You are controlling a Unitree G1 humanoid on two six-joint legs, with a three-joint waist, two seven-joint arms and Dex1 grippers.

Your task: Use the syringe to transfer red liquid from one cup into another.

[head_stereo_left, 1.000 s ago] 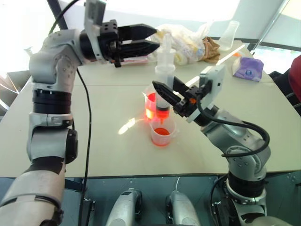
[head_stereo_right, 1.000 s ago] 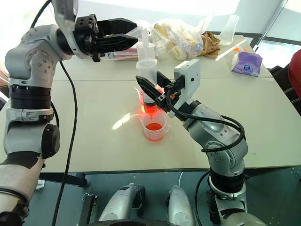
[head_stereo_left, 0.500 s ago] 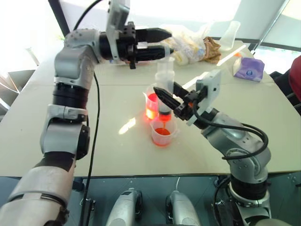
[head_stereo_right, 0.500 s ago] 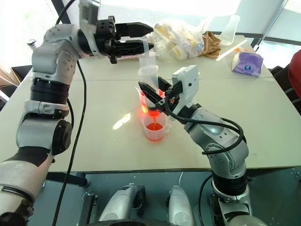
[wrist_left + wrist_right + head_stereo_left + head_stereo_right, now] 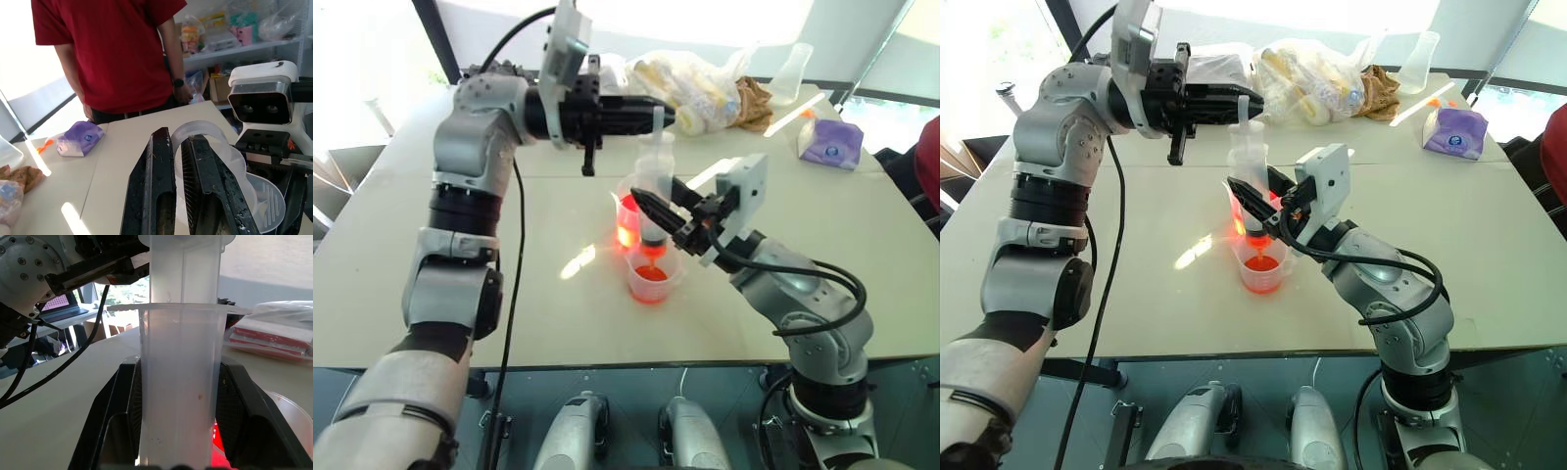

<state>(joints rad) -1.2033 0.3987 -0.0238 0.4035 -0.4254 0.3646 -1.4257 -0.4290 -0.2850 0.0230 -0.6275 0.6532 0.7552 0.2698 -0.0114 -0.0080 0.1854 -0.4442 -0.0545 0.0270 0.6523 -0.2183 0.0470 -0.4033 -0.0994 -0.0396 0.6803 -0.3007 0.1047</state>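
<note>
A pale beige table [image 5: 558,323] stands in a bright room with tall windows behind it. Along its far edge lie a crumpled clear plastic bag of packets [image 5: 690,83], a clear glass flask [image 5: 792,70] and a purple tissue packet [image 5: 830,142]. A person in a red shirt [image 5: 110,49] stands beside the table, with cluttered shelves behind.

Near the table's middle, the tall clear handled beaker [image 5: 627,217] glows with red liquid. Just in front of it sits the shorter clear plastic cup [image 5: 651,279], also holding red liquid [image 5: 649,274].

The right gripper [image 5: 656,211] is clamped around the barrel of the large clear plastic syringe [image 5: 654,181], holding it upright with its tip over the short cup. The left gripper [image 5: 656,116] reaches in level from the side, its black fingers [image 5: 156,191] squeezed together at the syringe's plunger top; whether they actually grip it, I cannot tell.
</note>
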